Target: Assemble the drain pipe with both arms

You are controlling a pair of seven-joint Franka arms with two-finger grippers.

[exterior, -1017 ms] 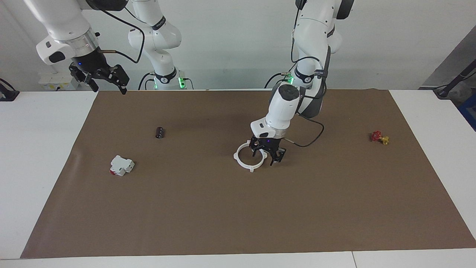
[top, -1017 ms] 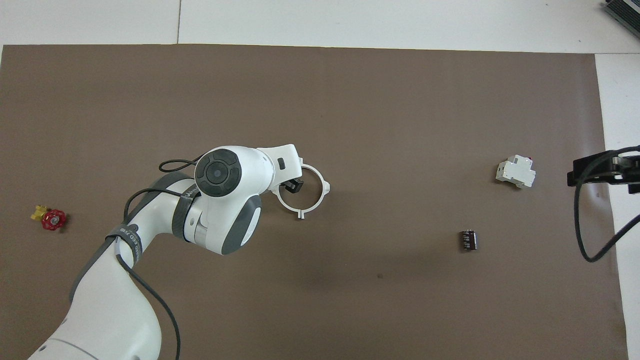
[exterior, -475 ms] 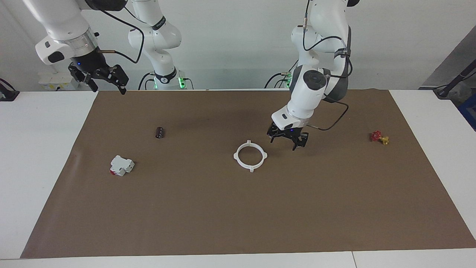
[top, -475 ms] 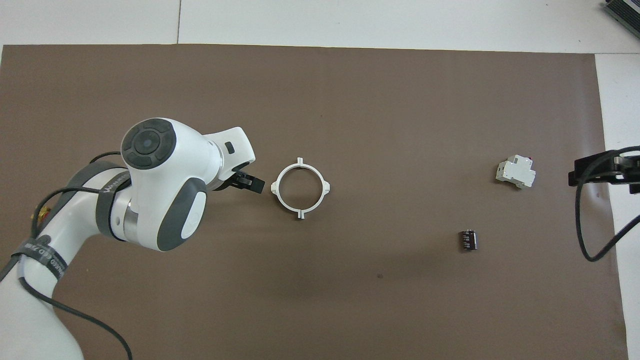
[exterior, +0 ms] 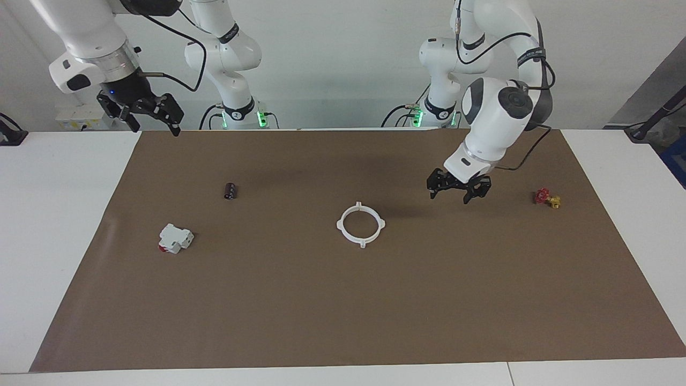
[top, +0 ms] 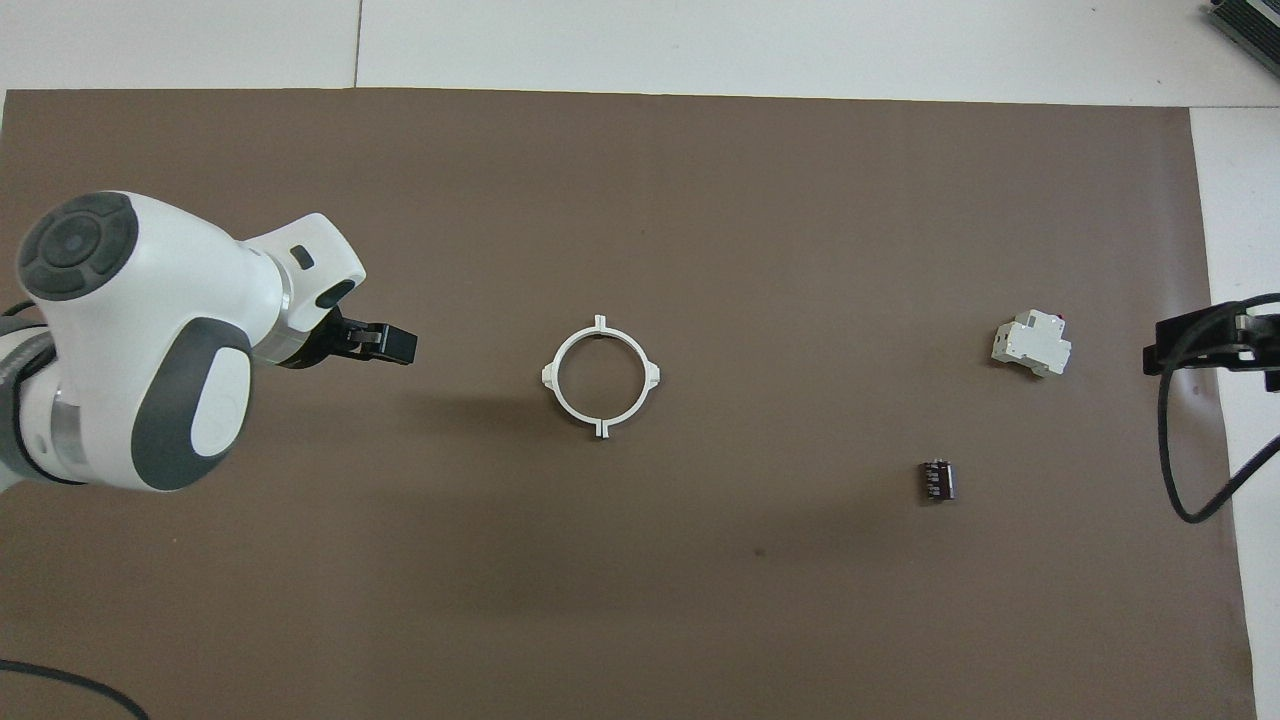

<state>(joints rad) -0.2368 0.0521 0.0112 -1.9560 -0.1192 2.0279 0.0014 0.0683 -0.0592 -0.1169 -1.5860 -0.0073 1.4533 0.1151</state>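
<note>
Facing view
Drain pipe [exterior: 360, 224]: closed white ring with four small outward tabs, lying flat on the brown mat [exterior: 482, 300] around the middle of the table, touched by nothing.
Left gripper [exterior: 456, 194]: raised over bare mat between the ring and the red and yellow valve [exterior: 547, 198], well apart from both; fingers spread wide, nothing between them.
Right gripper [exterior: 156, 124]: waiting in the air over the mat's side edge at the right arm's end, about midway along it; jaws wide, empty.
Black cylinder [exterior: 230, 190]: on the mat toward the right arm's end, nearer to the robots than the ring.
White block [exterior: 175, 238]: red-ended, on the mat farther from the robots than the cylinder.

Overhead view
Drain pipe [top: 648, 372]: whole ring, flat, mid-mat.
Left gripper [top: 385, 343]: black tip showing past the white wrist, over bare mat toward the left arm's end, clear of the ring.
Right gripper [top: 1215, 340]: only a black part showing at the frame's edge, across the mat's side edge.
White block [top: 1031, 343]: between the ring and the right gripper.
Black cylinder [top: 937, 479]: nearer to the robots than the block.
</note>
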